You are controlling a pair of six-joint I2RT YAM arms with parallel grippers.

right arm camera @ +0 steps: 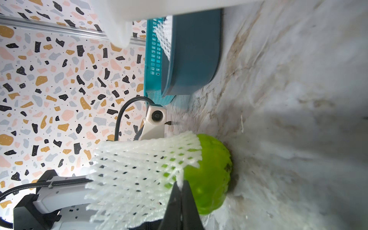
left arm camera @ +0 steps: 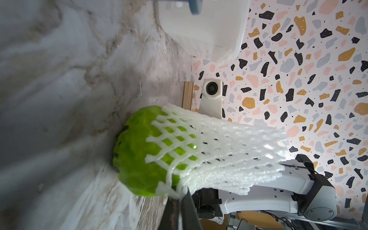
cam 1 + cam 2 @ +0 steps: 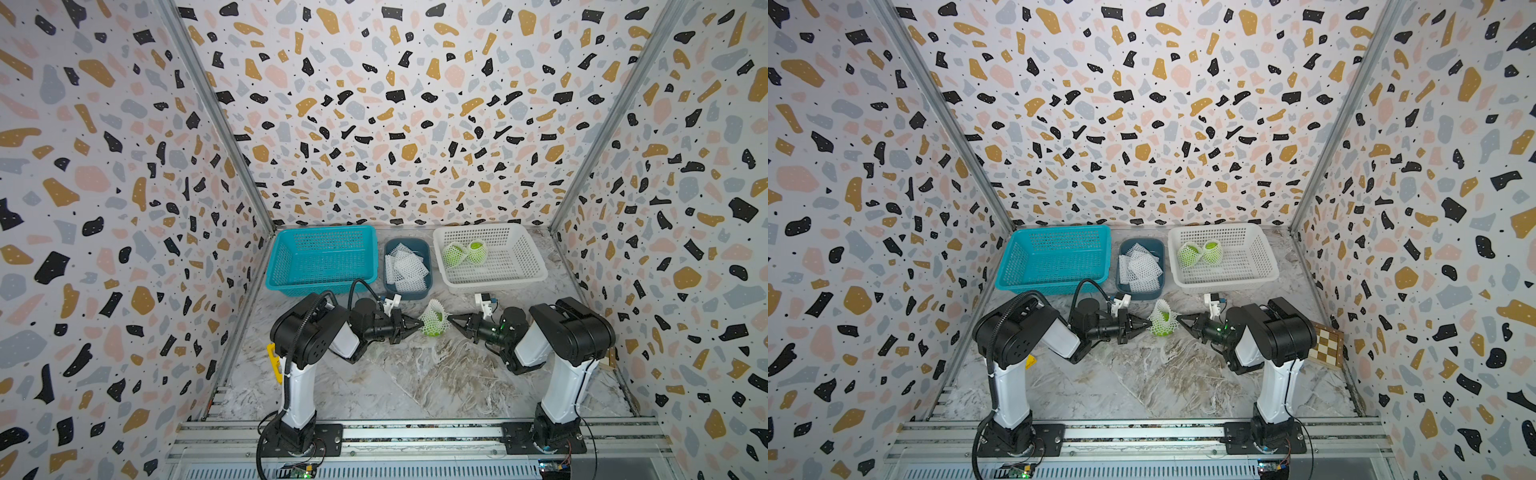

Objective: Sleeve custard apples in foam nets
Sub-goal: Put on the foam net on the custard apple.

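Pinches the foam net (image 3: pixel 434 312) from two sides. Clamps the left claw (image 3: pixel 417 325) tight on the mesh at the net's lower rim, and clamps the right claw (image 3: pixel 450 319) just as tight on the rim's opposite edge. Finds the custard apple (image 3: pixel 432 331) directly between the two claw tips, resting on the bench (image 3: pixel 395 374), upper half inside the net, bare green lower half below the rim. Stands the net's slack end up above the fruit, higher than both claws. Shows, beyond the right claw toward the back wall, two netted custard apples (image 3: pixel 454 254) side by side in the white basket (image 3: pixel 511 257). Shows, beyond the gap between the claws, spare foam nets (image 3: pixel 405 264) heaped in a dark blue tub (image 3: pixel 409 294). Shows, beyond the left claw, a teal basket (image 3: pixel 316 286).
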